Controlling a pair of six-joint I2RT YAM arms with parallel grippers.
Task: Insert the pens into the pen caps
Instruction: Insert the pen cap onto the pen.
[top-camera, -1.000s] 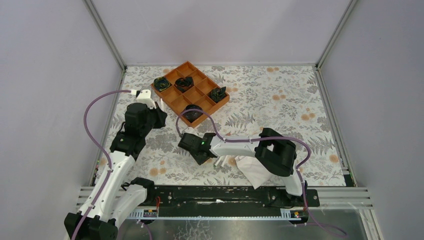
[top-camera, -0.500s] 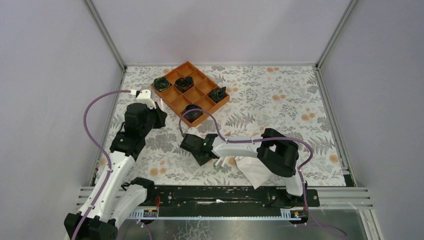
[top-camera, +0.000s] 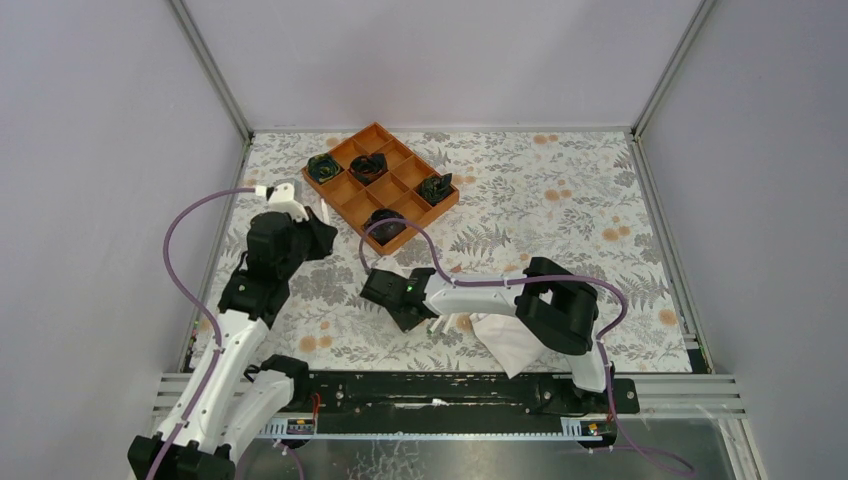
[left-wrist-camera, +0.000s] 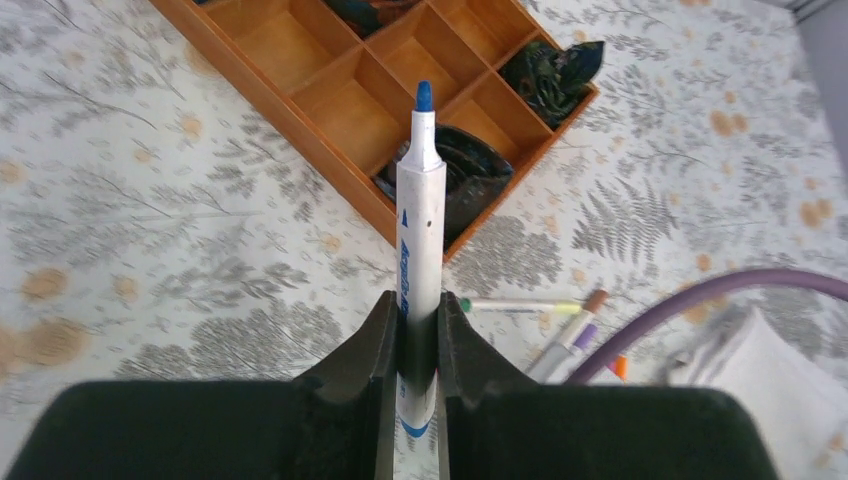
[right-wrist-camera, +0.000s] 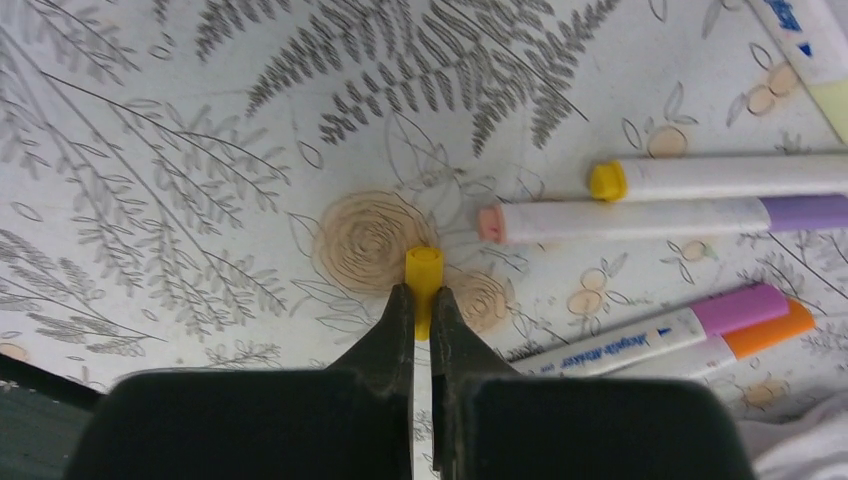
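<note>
My left gripper (left-wrist-camera: 420, 312) is shut on a white pen (left-wrist-camera: 420, 215) with a blue tip. The pen points away, over the orange tray's near corner. In the top view that gripper (top-camera: 322, 215) hangs left of the tray. My right gripper (right-wrist-camera: 422, 298) is low over the table and shut on a small yellow cap (right-wrist-camera: 423, 268). Right of it lie several loose pens: one with a yellow end (right-wrist-camera: 720, 178), one with a pink tip and purple band (right-wrist-camera: 640, 218), one with a pink end (right-wrist-camera: 650, 335) and one with an orange end (right-wrist-camera: 765, 330).
The orange divided tray (top-camera: 420, 160) stands at the back with dark crumpled items (top-camera: 386, 226) in some compartments. A folded white cloth (top-camera: 510, 342) lies beside the pens, under the right arm. A purple cable (left-wrist-camera: 700, 298) loops over the pens.
My right gripper has closed onto the yellow cap after shifting slightly to the right. The left arm has shifted a little, still holding the blue-tipped pen.
</note>
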